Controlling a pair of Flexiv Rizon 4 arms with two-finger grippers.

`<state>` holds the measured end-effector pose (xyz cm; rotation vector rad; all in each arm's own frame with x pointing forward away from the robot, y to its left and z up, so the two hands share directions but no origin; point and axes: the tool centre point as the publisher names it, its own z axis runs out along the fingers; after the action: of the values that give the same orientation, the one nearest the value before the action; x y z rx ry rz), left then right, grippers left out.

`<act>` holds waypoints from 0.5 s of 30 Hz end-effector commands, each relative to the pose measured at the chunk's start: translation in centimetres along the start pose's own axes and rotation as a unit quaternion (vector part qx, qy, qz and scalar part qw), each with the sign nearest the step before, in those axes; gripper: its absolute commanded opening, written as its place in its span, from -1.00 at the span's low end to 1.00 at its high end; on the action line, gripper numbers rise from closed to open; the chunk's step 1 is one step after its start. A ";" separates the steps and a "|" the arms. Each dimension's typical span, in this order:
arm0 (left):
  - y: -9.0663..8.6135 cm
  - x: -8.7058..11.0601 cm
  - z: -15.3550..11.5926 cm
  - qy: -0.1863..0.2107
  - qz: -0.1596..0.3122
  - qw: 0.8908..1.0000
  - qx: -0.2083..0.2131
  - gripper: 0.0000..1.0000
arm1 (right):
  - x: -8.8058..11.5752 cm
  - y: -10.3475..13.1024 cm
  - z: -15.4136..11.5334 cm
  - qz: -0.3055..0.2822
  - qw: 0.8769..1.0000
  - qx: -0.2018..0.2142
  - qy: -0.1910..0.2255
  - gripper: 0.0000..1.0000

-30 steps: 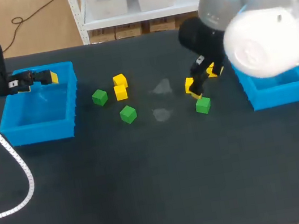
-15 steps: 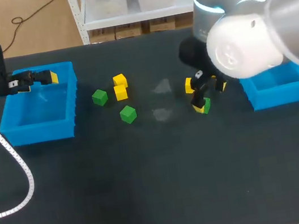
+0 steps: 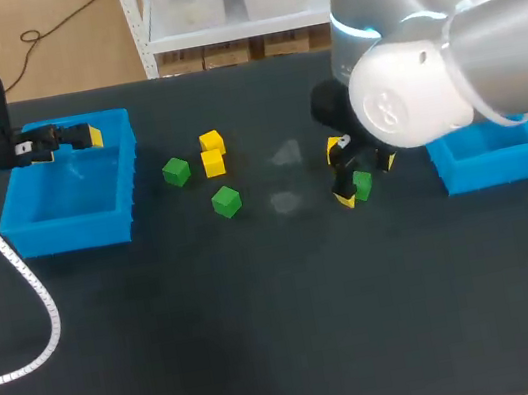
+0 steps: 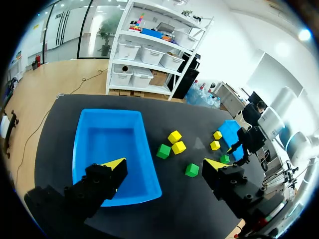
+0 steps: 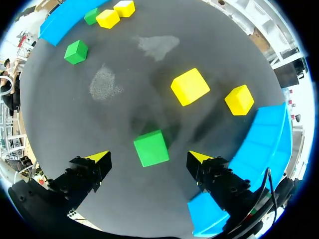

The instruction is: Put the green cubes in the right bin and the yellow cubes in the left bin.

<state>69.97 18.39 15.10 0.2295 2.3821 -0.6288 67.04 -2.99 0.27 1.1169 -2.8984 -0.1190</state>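
- Right hand was spread, low over the worktop, straddling green cube G1. Both yellow tips stood clear of the cube; nothing was pinched.
- In the head view, G1 lay at 9 o'clock of the right bin, near it but apart.
- Left hand was spread and empty, held over the 12 o'clock rim of the left bin.
- Handling (judgement): G1 looked small, rigid and light, so little squeeze should be needed. Its flat faces looked smooth, and a pinch on edges or corners could make it twist or pop out.
- Hold (judgement): take two opposite flat side faces, about mid-height. G1 seemed slightly turned against the line of the fingers, so the hand should be squared to it before closing.
- Green count: three. Besides G1, G2 lay at 3 o'clock of the left bin, and G3 at 5 o'clock of G2.
- Yellow count: four. Y1 and Y2 sat just beside each other, at 2 to 3 o'clock of G2. Y3 and Y4 lay ahead of the right hand, apart from G1.
- Bin count: two, both blue. No cube was seen in the left one; the right one's inside was partly hidden by the right arm.
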 end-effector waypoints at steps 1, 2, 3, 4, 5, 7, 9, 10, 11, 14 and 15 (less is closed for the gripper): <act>0.1 0.1 0.0 -0.002 0.000 1.000 0.003 1.00 | -0.6 0.0 0.7 -0.002 1.000 -0.003 0.007 1.00; 0.1 0.1 0.0 -0.002 0.000 1.000 0.003 1.00 | -0.6 0.0 0.8 -0.003 1.000 -0.004 0.009 1.00; 0.1 0.1 0.0 -0.002 0.000 1.000 0.003 1.00 | -0.6 -0.1 1.0 -0.003 1.000 -0.004 0.011 1.00; 0.1 0.1 0.0 -0.002 0.000 1.000 0.003 1.00 | -0.6 -0.1 1.1 -0.001 1.000 -0.005 0.013 1.00; 0.1 0.1 0.0 -0.002 0.000 1.000 0.003 1.00 | -0.6 -0.3 1.3 0.000 1.000 -0.006 0.015 1.00; 0.1 0.1 0.0 -0.002 0.000 1.000 0.003 1.00 | -0.5 -0.4 1.6 0.001 1.000 -0.009 0.020 1.00; 0.1 0.1 0.0 -0.002 0.000 1.000 0.003 1.00 | -0.3 -0.5 2.0 0.006 1.000 -0.009 0.025 -0.05; 0.1 0.1 0.0 -0.002 0.000 1.000 0.003 1.00 | -0.3 -0.5 2.0 0.008 1.000 -0.008 0.026 -0.36; 0.1 0.1 0.0 -0.002 0.000 1.000 0.003 1.00 | -0.2 -0.6 2.1 0.014 1.000 -0.007 0.027 -1.00; 0.1 0.1 0.0 -0.002 0.000 1.000 0.003 1.00 | 0.0 -0.7 2.2 0.015 0.999 -0.009 0.027 -1.00; 0.1 0.1 0.0 -0.002 0.000 1.000 0.003 1.00 | 0.1 -0.7 2.2 0.016 0.999 -0.009 0.027 -1.00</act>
<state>69.97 18.39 15.10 0.2295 2.3821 -0.6288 67.36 -3.36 -1.85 1.0562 -2.8600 -0.1085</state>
